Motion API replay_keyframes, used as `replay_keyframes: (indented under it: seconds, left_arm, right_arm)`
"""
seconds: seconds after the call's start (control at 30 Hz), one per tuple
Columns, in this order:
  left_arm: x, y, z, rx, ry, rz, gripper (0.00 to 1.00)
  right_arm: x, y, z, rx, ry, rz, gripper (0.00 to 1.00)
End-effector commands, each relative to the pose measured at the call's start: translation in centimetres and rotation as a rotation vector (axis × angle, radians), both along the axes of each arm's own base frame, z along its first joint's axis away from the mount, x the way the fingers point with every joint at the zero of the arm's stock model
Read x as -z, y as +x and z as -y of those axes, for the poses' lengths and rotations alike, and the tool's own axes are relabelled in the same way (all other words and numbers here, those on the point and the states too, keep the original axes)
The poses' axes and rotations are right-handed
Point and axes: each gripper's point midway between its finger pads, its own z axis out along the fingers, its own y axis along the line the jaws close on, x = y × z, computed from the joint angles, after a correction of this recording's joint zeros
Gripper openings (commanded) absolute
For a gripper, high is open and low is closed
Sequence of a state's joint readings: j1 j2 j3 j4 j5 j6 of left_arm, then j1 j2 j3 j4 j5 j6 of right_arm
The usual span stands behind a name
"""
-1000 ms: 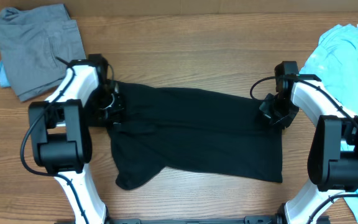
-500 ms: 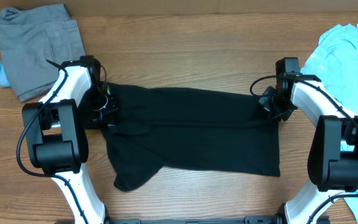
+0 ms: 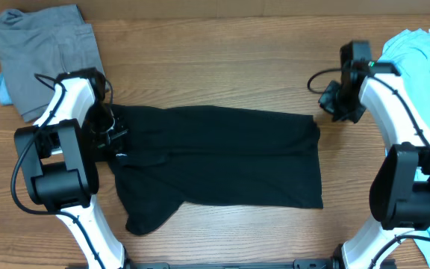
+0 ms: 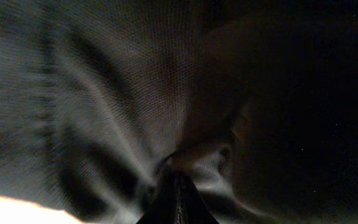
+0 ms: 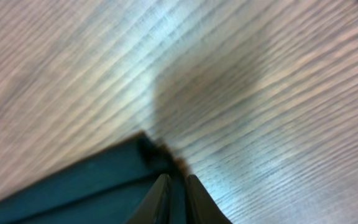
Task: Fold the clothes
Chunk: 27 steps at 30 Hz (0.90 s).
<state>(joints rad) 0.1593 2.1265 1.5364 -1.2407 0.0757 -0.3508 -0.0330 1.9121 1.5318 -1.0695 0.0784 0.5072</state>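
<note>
The black shirt (image 3: 222,157) lies spread across the middle of the table. My left gripper (image 3: 113,134) is shut on its left edge. In the left wrist view the dark cloth (image 4: 104,93) bunches into folds right at the closed left gripper (image 4: 176,186). My right gripper (image 3: 333,104) hangs over bare wood just past the shirt's upper right corner, apart from it. In the right wrist view the right gripper (image 5: 178,186) has its fingers almost together with nothing pinched. The shirt's corner (image 5: 73,193) lies on the table below and to the left.
A grey garment (image 3: 47,56) lies folded at the back left, with a bit of light blue cloth (image 3: 1,90) under its edge. A light blue T-shirt (image 3: 416,67) lies at the right edge beside the right arm. Bare wooden table (image 3: 222,60) runs along the back.
The left gripper has dragged the black shirt to the left. The right gripper has come off the shirt's right edge and moved back and to the right.
</note>
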Motion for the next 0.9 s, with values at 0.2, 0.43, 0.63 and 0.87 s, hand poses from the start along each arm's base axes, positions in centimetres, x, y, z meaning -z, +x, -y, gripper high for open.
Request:
replay_keyframes:
  seconds: [0.2, 0.43, 0.63, 0.87]
  left_arm:
    - [-11.1, 3.0, -0.1, 0.014, 0.083, 0.297, 0.05]
    - [-18.9, 1.0, 0.9, 0.033, 0.071, 0.505, 0.93]
    - [-20.9, -1.3, 3.4, 0.109, -0.059, 0.523, 1.00]
    - [-22.1, -4.6, 5.3, 0.157, -0.072, 0.480, 1.00]
  right_arm:
    - [-4.5, -0.3, -1.8, -0.048, 0.107, 0.019, 0.20]
    - [-10.8, -3.0, -1.9, -0.030, 0.105, 0.126, 0.77]
    - [-13.3, -6.0, -2.0, -0.006, 0.114, 0.131, 1.00]
    - [-14.4, -10.2, -2.7, -0.019, 0.118, 0.054, 1.00]
